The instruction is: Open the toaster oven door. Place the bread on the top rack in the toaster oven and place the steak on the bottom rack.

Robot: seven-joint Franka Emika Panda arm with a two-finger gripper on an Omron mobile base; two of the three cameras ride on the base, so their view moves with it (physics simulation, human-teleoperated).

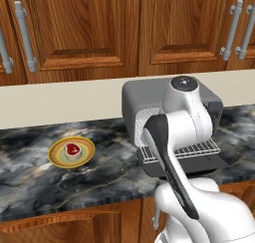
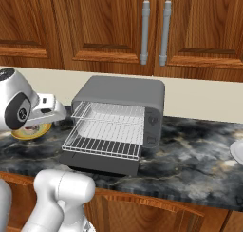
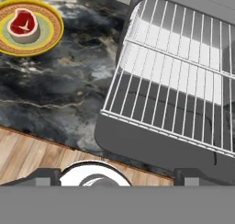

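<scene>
**White arm, dark joints**

The arm (image 1: pixel 187 120) has smooth, glossy white rounded shells, a long dark grey strip along one link and a round dark cap with small markings on top; another white link (image 2: pixel 19 107) carries a dark circular joint disc

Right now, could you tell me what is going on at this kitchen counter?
A white robot arm is working at the toaster oven. The toaster oven door is folded down, and a wire rack juts out over it with nothing on it. The gripper hangs above the door with its jaws apart, holding nothing. The steak lies on its yellow-green plate, left of the oven.
</scene>
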